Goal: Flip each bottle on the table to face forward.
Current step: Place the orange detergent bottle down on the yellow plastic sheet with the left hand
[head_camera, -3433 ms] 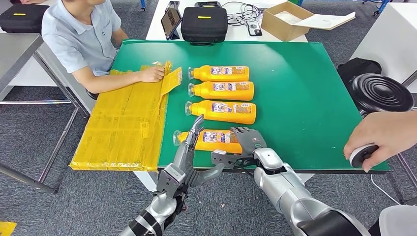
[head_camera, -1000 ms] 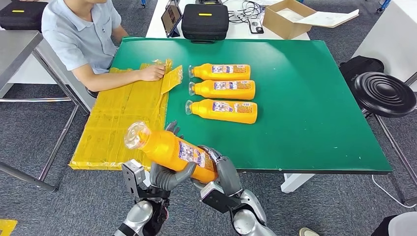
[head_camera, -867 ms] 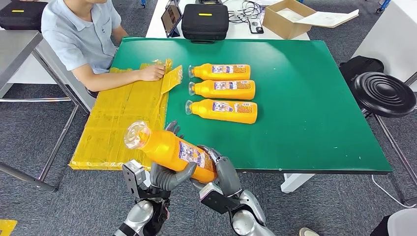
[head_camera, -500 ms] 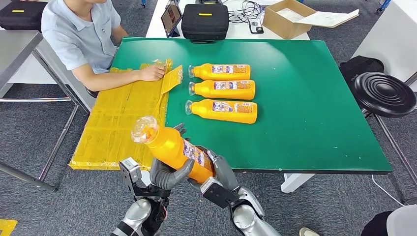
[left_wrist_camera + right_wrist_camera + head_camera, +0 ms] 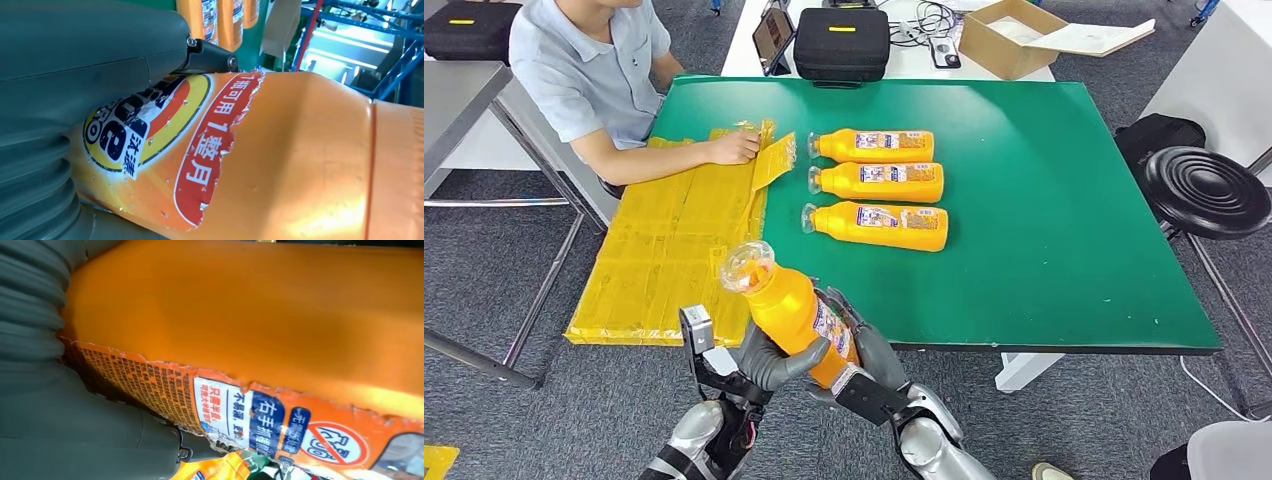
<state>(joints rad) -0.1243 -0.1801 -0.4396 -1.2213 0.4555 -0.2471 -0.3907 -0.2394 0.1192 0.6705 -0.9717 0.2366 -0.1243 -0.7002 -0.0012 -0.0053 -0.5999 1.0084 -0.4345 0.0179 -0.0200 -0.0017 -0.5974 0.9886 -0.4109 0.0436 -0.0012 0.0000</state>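
The held orange plastic bottle [image 5: 796, 316] is smooth and glossy, with a torn-edged paper label [image 5: 165, 145]. The green table mat [image 5: 1044, 200] looks matt. The yellow sheet [image 5: 674, 250] appears creased.

Bottle held off the table's near edge, three more lying on it.

The held bottle [image 5: 792, 312] sits between the left hand [image 5: 764, 362] and right hand [image 5: 871, 355], cap tilted up and away, before the table [image 5: 1044, 200]. Three bottles [image 5: 874, 185] lie in a row mid-table, caps leftward. A flattened sheet [image 5: 674, 250] overhangs the table's left; a person [image 5: 589, 70] sits behind it.
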